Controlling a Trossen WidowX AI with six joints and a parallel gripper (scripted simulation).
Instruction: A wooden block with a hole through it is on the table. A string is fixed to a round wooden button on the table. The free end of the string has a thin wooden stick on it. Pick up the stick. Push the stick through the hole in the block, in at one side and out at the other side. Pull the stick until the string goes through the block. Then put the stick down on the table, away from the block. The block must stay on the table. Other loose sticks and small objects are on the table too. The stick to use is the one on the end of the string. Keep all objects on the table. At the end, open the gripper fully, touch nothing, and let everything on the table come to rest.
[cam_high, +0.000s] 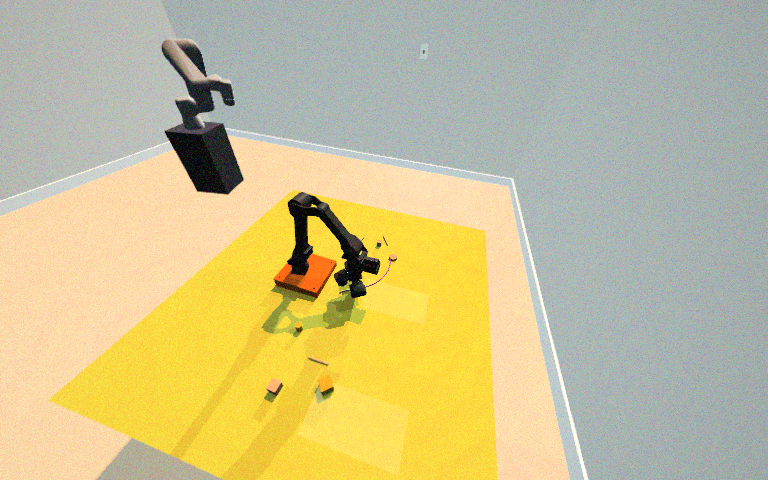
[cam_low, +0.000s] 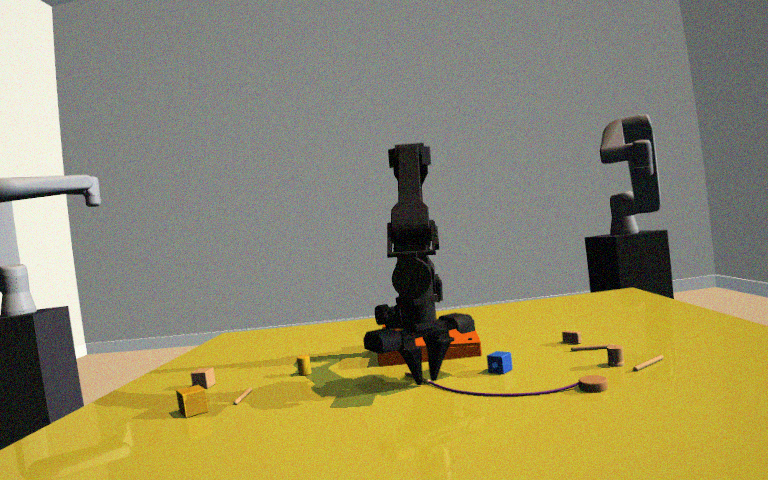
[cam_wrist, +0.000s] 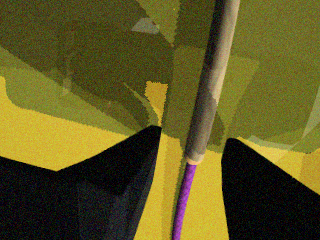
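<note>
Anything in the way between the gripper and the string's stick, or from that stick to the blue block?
Nothing visible stands between the gripper and the stick. Toward the blue block, the exterior view shows no obstacle; the top view can't confirm, as the arm hides the block.

The string (cam_high: 384, 279) (cam_low: 509, 394) (cam_wrist: 183, 202) was purple. The table (cam_high: 453, 362) (cam_low: 509, 441) (cam_wrist: 30, 135) showed plain yellow, and one small cube (cam_low: 499, 362) was blue.
</note>
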